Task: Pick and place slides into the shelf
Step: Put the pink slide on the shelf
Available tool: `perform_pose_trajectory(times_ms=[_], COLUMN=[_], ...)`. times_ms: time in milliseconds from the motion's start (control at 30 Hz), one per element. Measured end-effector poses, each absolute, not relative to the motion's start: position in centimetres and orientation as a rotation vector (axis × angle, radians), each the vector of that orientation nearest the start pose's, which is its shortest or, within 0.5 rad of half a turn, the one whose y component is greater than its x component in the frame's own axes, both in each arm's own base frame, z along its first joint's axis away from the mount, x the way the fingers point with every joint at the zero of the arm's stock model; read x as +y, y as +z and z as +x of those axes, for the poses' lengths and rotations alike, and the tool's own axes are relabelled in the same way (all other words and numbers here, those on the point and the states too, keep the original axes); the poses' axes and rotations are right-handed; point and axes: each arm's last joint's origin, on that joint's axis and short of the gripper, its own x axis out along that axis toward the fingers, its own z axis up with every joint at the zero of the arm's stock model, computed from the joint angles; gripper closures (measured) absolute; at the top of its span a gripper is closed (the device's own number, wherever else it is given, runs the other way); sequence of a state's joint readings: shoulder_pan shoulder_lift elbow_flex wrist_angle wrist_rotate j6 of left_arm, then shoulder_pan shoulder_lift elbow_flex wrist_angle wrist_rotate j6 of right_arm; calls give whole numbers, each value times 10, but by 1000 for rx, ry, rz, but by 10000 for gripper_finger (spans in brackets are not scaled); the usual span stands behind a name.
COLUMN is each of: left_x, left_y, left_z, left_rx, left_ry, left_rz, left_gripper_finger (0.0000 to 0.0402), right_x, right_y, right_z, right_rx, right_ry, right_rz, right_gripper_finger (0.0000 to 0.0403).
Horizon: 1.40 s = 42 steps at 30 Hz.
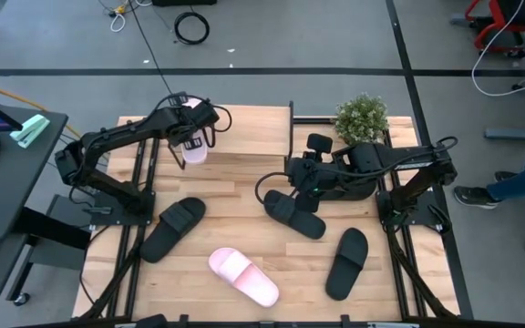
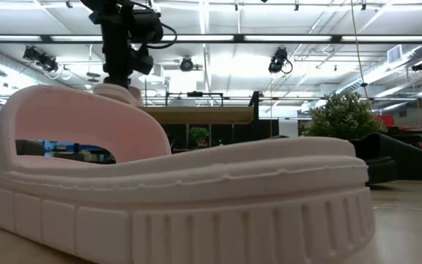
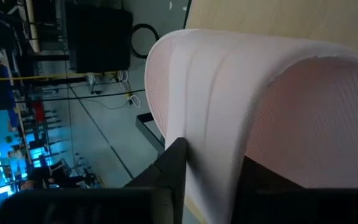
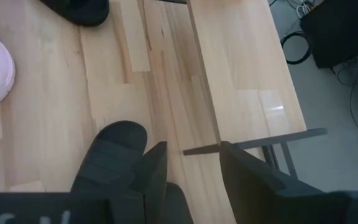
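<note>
The left gripper (image 1: pixel 192 137) sits over the left end of the shelf (image 1: pixel 244 128), and a pale pink slide (image 1: pixel 194 146) lies between its jaws. In the left wrist view the broad pink strap (image 3: pixel 241 106) fills the gap between the two dark fingers (image 3: pixel 169 168), with one finger right against the strap's side; whether the jaws are pressing on it or have just slackened cannot be told.

The right gripper (image 1: pixel 301 182) hangs above the middle of the table (image 1: pixel 244 210), jaws apart with nothing between them. A black slide (image 4: pixel 114 158) lies just below and to one side of its fingers, its rounded end under the finger tips without touching them. In the high view two black slides (image 1: pixel 294 211) lie overlapped directly under this gripper.

The slides are thick-soled, open-toed and matte, with wide arched straps; the second pink slide (image 2: pixel 174 191), close to the low camera, shows a ribbed sole edge. The shelf has a pale wooden board on thin black metal legs, and the table is of light wood planks.

By count: two pink slides and four black ones, the other two black ones (image 1: pixel 173 228) (image 1: pixel 347 262) lying well apart from either gripper toward the table's front. A green potted plant (image 1: pixel 363 117) stands beyond the right gripper.
</note>
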<state>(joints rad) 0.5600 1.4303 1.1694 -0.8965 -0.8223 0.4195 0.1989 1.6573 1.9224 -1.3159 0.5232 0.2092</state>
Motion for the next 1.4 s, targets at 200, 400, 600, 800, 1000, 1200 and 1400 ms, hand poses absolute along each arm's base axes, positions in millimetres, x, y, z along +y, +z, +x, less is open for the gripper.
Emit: perform_pose_trajectory(times_ms=[200,400,600,800,1000,1200,1400], left_x=[158,148,126,108,73,28,-6], left_y=[280,282,284,290,306,331,326], left_z=[220,226,236,239,235,234,236], left_rx=[1485,1496,1466,1444,1356,1251,1252], left_ry=[944,995,953,956,1019,895,797], left_rz=[505,609,683,694,559,225,71], left_gripper_finger=[271,218,201,215,246,328,392], right_x=[47,47,47,47,47,47,47], right_y=[408,408,408,408,408,408,408], right_z=[306,307,307,307,307,307,307], right_rx=[946,943,943,940,937,937,935], right_ry=[-393,-393,-393,-398,-405,-406,-409], right_rz=[-182,-182,-182,-171,-157,-156,-151], right_gripper_finger=[249,249,249,249,249,249,249])
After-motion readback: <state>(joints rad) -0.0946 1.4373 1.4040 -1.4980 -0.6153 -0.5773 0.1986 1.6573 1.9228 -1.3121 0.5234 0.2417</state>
